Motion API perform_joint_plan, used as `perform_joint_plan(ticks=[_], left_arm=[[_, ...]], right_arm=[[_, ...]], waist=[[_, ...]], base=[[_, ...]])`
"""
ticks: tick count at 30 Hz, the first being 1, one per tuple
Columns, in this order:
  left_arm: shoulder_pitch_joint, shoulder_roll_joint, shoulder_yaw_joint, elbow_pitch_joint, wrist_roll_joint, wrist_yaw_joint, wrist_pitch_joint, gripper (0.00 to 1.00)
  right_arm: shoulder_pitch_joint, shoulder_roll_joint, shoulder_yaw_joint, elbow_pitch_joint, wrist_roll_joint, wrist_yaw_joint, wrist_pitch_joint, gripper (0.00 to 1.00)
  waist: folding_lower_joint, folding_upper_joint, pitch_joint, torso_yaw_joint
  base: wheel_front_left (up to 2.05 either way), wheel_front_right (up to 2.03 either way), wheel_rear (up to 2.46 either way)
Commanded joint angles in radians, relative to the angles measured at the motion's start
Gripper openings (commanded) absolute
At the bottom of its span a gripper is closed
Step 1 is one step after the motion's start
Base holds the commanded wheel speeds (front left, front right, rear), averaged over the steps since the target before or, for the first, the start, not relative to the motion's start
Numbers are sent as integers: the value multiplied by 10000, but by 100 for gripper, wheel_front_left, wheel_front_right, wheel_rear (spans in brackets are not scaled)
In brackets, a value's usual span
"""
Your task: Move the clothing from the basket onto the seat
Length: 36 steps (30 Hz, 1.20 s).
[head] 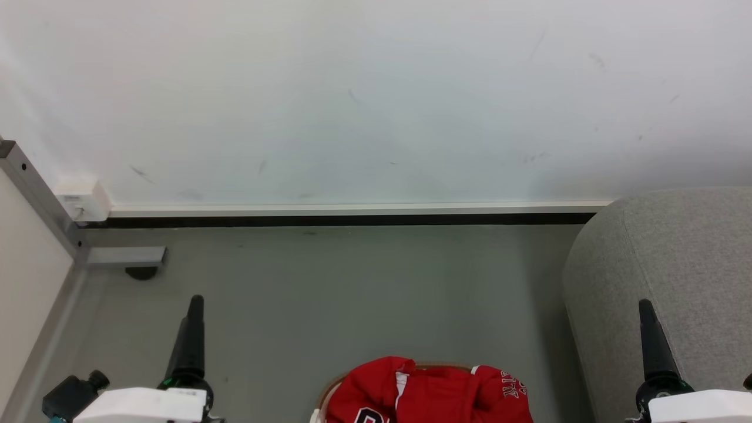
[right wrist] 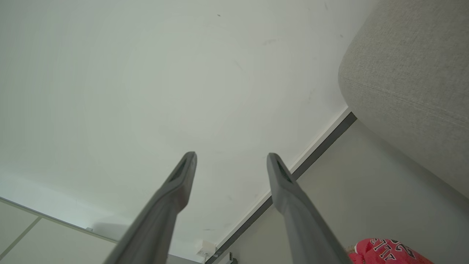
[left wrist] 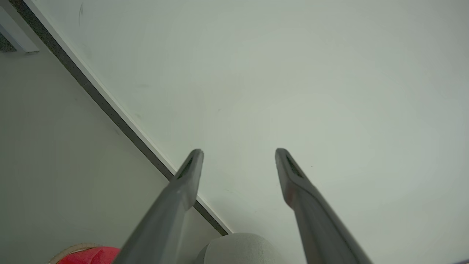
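Note:
The red clothing [head: 426,393] with white trim and lettering is heaped in the basket [head: 329,390], whose brown rim peeks out at the bottom centre of the head view. The light grey seat [head: 675,264] stands to the right of it. My left gripper [head: 195,304] hangs over the floor left of the basket. My right gripper [head: 645,305] hangs in front of the seat's edge. In the wrist views the left gripper [left wrist: 238,152] and the right gripper [right wrist: 231,156] stand open with nothing between their fingers. The clothing [right wrist: 384,251] and the seat [right wrist: 410,73] also appear in the right wrist view.
A white wall [head: 376,100] with a dark baseboard [head: 352,220] closes the far side. Grey floor [head: 352,294] lies between wall and basket. A grey metal frame [head: 41,197] with a foot [head: 141,271] and a small white box [head: 82,202] stand at the left.

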Motion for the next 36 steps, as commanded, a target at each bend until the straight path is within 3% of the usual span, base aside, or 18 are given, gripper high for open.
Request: perform_joint_plan(ticks=[1, 18, 28, 36], left_arm=[[-166, 82, -34, -208, 548, -82, -133, 100], [42, 89, -171, -289, 3879, -122, -688, 100], [124, 180, -454, -292, 5992, 110, -963, 100], [149, 212, -604, -286, 6840, 246, -1151, 100]], right_arm=[[-247, -47, -82, 16, -587, -7, -82, 100], [-517, 189, -646, 653, -4992, -9, 155, 100], [-440, 293, -509, 622, -6860, -11, 265, 100], [-328, 380, -474, 465, -7817, -12, 69, 100]], waist=[[0, -1, -8, 1], [0, -1, -71, 17], [0, -1, -104, 27], [0, -1, -125, 5]], base=[[0, 0, 0], [0, 0, 0], [0, 0, 0], [0, 0, 0]])
